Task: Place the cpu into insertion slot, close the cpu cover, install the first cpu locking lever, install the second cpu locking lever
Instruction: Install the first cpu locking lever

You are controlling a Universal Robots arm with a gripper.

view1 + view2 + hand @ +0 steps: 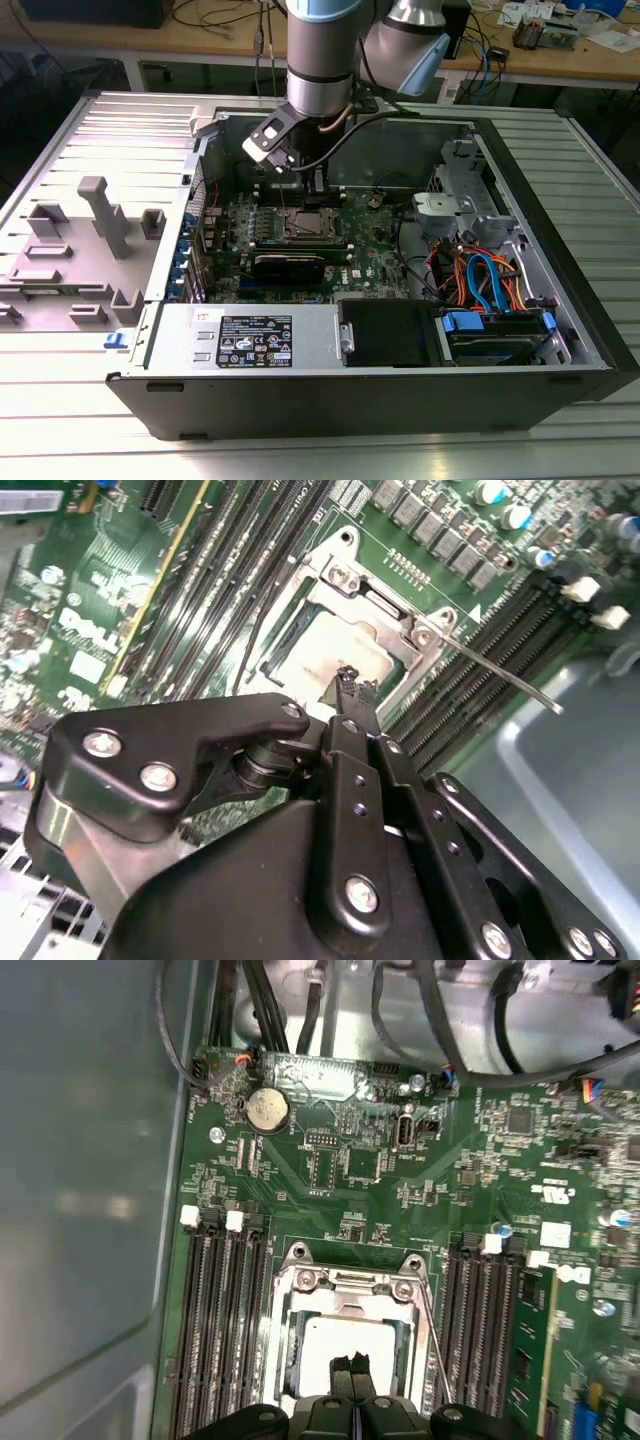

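Observation:
The cpu [335, 1340] lies flat in the insertion slot [305, 225] on the green board, its silver top showing through the window of the cpu cover [345, 1285]. The cover [385, 605] lies down over the chip [320, 645]. One thin locking lever [500, 670] sticks out free from the socket's corner, and it also shows as a thin rod [432, 1345] beside the cover. My gripper [350, 1365] hovers just above the chip, fingers pressed together with nothing between them; the shut tips [347, 680] sit over the cover's edge.
Long black memory slots [215, 1330] flank the socket on both sides [485, 1320]. A coin battery [267, 1110] and black cables [440, 1060] lie beyond it. The open case holds a drive cage with blue and orange cables [480, 275] and a power supply [250, 340].

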